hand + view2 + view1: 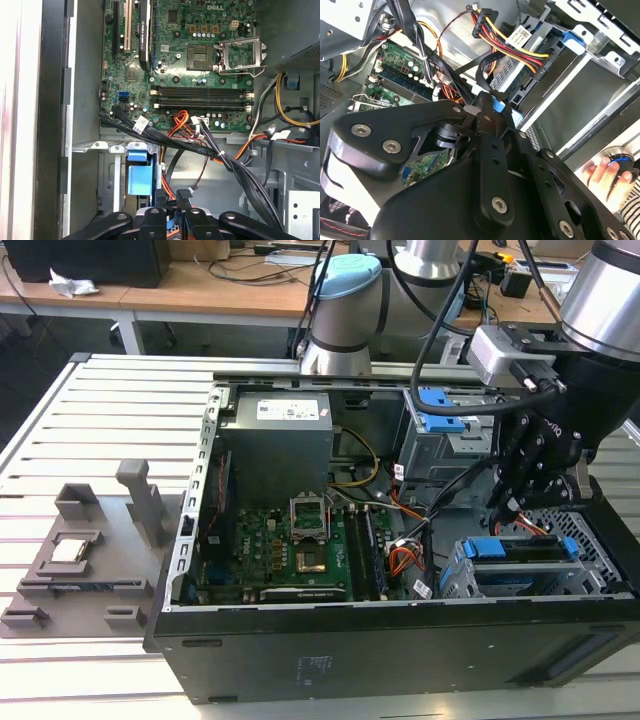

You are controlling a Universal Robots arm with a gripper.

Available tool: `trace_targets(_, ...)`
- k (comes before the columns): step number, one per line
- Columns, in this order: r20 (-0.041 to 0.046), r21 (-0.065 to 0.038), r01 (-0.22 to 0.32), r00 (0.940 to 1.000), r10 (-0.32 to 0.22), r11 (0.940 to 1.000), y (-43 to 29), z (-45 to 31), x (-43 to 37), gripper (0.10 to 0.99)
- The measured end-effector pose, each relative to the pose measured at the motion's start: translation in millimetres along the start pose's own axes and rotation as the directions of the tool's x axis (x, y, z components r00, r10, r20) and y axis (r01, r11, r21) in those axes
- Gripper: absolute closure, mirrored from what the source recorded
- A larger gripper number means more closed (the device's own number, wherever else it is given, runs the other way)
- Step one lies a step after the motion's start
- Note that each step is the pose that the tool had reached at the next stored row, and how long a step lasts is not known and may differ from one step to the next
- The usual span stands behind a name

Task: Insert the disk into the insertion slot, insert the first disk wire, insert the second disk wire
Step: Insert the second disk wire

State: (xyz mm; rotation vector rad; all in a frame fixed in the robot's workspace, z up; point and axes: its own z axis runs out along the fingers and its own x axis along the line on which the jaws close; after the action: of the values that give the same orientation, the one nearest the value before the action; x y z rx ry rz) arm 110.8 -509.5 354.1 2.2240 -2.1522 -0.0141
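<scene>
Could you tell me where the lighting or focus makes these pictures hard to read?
In the first wrist view, the bright surface beside the computer case is washed out to white; in the second wrist view, the gripper is a dark mass close to the lens, and a hand looks soft; in the exterior view, the case's front wall is deep black.

A slatted metal table (100, 400) carries an open black computer case (400, 650), which stands toward its near right corner in the exterior view. A grey fixture (85, 555) with upright blocks lies on the slats near the left edge, just beside the case.
</scene>
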Motion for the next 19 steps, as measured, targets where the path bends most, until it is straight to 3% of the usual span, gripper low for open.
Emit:
trace_targets(3, -0.0012, 0.000, 0.000, 1.0000, 0.000, 1.0000, 0.0, 0.0, 0.0, 0.871)
trace_targets(6, -0.0021, 0.000, 0.000, 1.0000, 0.000, 1.0000, 0.0, 0.0, 0.0, 0.745)
trace_targets(12, -0.0106, 0.001, 0.000, 0.9999, 0.000, 1.0000, 0.8, -3.1, -0.6, 0.745)
trace_targets(15, -0.0134, 0.001, -0.001, 0.9999, 0.001, 1.0000, 0.0, -3.2, -5.5, 0.745)
trace_targets(16, -0.0153, 0.001, -0.001, 0.9999, 0.001, 1.0000, -0.4, -3.3, -7.2, 0.745)
trace_targets(18, -0.0323, 0.001, -0.001, 0.9995, 0.001, 1.0000, -2.5, -3.3, -9.0, 0.745)
trace_targets(19, -0.0337, 0.001, -0.001, 0.9994, 0.001, 1.0000, -2.5, -3.3, -9.0, 0.745)
